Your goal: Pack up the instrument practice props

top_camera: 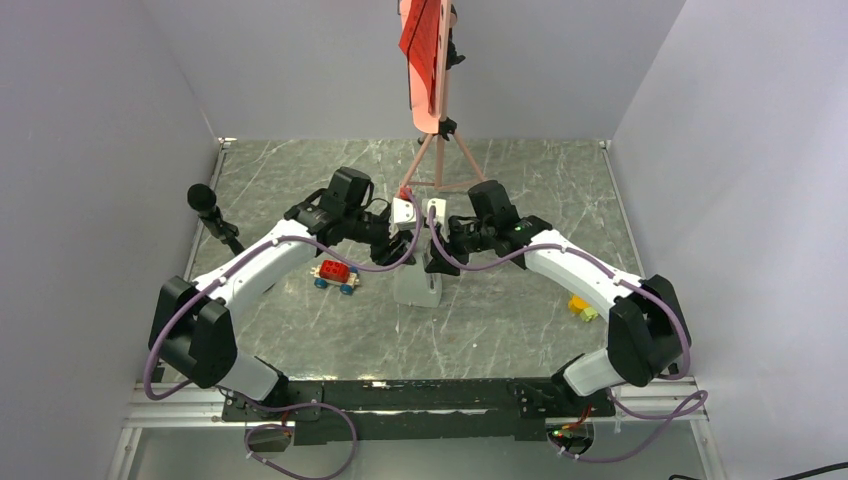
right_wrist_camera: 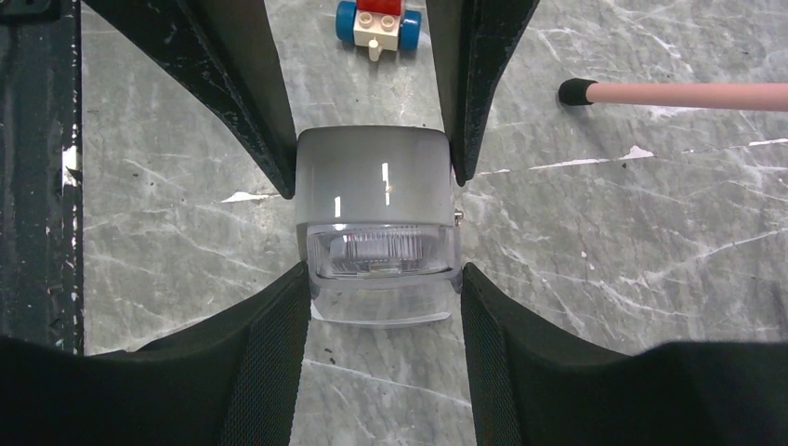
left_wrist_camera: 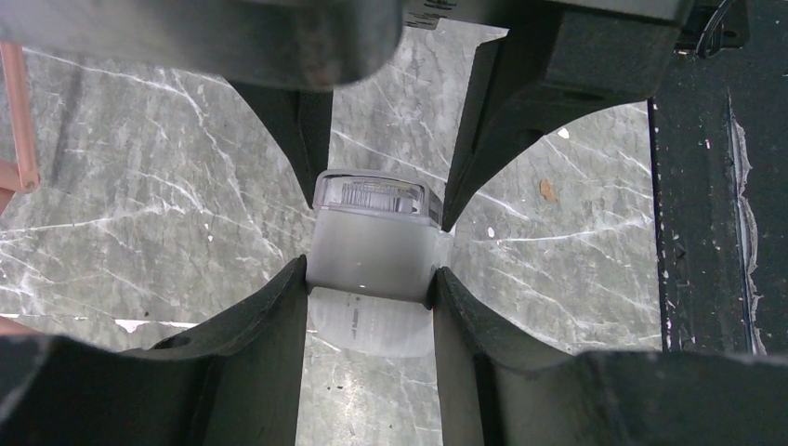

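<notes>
We have the metronome (right_wrist_camera: 376, 181) on the table (top_camera: 520, 330) near the music stand (top_camera: 424, 115), left gripper (left_wrist_camera: 370, 307) and right gripper (right_wrist_camera: 384, 279) both clamped on it; likely light, rigid, slick plastic, so hold its 2 flat flanks.

White arm links (top_camera: 270, 262), black joints (top_camera: 205, 345), purple cables (top_camera: 150, 362).

Both arms reach inward, meeting at tabletop (top_camera: 300, 340) centre. Left end effector (top_camera: 407, 248) and right end effector (top_camera: 433, 258) face each other, close together, directly over grey-white metronome (top_camera: 418, 288); finger contact not discernible from above. Pink music stand (top_camera: 438, 165) upright at back centre, just behind end effectors; red sheet (top_camera: 419, 35) on its desk. Toy car (top_camera: 335, 273) just left of metronome, under left arm. Small yellow piece (top_camera: 580, 306) near right arm. Black microphone (top_camera: 204, 198) at left edge.
</notes>
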`<state>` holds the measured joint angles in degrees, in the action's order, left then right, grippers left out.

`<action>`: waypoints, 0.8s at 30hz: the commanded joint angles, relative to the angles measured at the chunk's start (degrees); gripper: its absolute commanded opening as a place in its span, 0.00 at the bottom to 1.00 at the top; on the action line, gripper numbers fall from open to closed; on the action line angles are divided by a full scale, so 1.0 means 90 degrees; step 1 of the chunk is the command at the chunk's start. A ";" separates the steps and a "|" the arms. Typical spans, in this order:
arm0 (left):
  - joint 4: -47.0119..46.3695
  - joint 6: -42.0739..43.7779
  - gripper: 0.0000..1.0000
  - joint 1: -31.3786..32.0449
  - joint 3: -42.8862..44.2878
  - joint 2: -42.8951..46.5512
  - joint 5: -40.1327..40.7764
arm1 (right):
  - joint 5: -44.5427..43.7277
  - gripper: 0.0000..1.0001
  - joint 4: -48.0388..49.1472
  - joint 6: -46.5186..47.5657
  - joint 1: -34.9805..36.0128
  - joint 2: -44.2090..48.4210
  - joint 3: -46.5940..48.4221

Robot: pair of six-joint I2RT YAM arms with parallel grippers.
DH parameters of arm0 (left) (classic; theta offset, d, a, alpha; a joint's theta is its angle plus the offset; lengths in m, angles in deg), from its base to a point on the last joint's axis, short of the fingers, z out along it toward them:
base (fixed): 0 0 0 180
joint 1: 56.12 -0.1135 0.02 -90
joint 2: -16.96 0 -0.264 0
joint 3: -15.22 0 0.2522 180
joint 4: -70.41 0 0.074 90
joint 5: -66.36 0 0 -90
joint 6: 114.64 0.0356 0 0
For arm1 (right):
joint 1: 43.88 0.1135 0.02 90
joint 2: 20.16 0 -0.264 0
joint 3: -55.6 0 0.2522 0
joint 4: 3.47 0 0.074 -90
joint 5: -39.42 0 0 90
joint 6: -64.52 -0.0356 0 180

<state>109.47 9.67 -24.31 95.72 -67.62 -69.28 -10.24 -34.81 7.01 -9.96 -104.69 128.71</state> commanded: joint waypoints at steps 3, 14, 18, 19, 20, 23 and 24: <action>-0.0531 -0.0344 0.01 0.0149 -0.0216 -0.0073 0.0170 | 0.0324 0.04 -0.0463 0.0050 0.0466 -0.0325 -0.0243; -0.0838 -0.0585 0.01 0.0118 -0.0541 0.0154 0.0613 | 0.0792 0.00 -0.0680 -0.0604 0.0060 0.0393 -0.0282; -0.0942 -0.0557 0.01 0.0114 -0.0687 0.0227 0.0647 | 0.0828 0.00 -0.0454 -0.0604 0.0045 0.0667 -0.0540; -0.0958 -0.0567 0.01 0.0116 -0.0703 0.0220 0.0661 | 0.0827 0.00 -0.0358 -0.0601 0.0041 0.0738 -0.0614; -0.0980 -0.0590 0.01 0.0117 -0.0711 0.0218 0.0679 | 0.0839 0.00 -0.0285 -0.0602 0.0030 0.0809 -0.0671; -0.1016 -0.0614 0.01 0.0117 -0.0746 0.0231 0.0697 | 0.0879 0.00 -0.0145 -0.0718 0.0019 0.0857 -0.0744; -0.0986 -0.0580 0.01 0.0126 -0.0754 0.0236 0.0689 | 0.0917 0.00 -0.0096 -0.0799 -0.0026 0.0866 -0.0740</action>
<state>101.76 5.08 -22.91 90.47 -64.76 -68.39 -10.02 -32.89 5.30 -10.90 -98.70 123.40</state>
